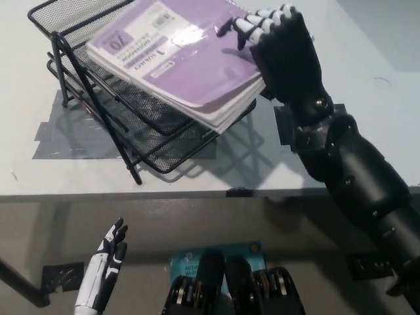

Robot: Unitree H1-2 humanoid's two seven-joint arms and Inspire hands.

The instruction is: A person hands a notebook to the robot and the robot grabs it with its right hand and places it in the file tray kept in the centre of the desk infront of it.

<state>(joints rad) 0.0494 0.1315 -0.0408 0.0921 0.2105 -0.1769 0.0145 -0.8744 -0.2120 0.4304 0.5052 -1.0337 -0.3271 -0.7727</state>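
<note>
The right hand (279, 39) grips the purple notebook (180, 56) at its right edge, lying across the top of the tray (157, 134) mid-bench (216, 174). The left hand (108, 259) hangs open, near left.

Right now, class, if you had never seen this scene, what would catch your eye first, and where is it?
First, the purple notebook lying tilted across the top of the black wire file tray on the white desk. Next, the black right hand, reaching in from the right with its fingers on the notebook's far edge. The white left hand hangs low, below the desk edge.
</note>
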